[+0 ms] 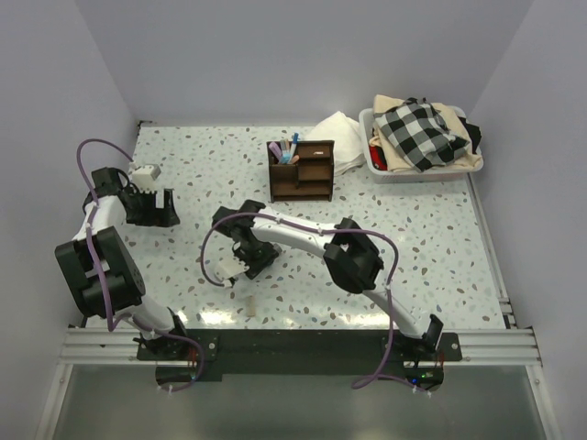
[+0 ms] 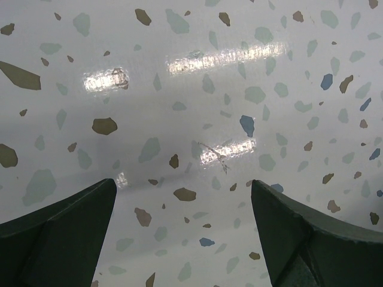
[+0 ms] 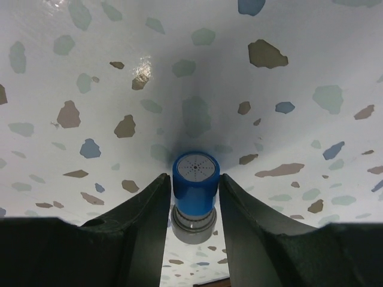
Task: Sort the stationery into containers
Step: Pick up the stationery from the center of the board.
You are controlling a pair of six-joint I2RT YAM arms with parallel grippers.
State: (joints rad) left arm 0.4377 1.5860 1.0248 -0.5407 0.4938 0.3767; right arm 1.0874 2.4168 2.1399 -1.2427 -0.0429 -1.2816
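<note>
Right wrist: blue marker (image 3: 195,178) btwn fingers (image 3: 142,224)

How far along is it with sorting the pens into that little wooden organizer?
Partly done. Several pens already stand in the back-left compartment of the wooden organizer. In hand: the right hand pinches a blue-capped marker. Left: at least a small beige piece lying on the table near the arms' bases. The left hand hovers open and empty.

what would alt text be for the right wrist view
A blue-capped stationery piece, seen end-on, sits between the dark jaws of the right gripper, which flank it closely on both sides. Behind it is a white table speckled with brown, grey and blue flecks.
</note>
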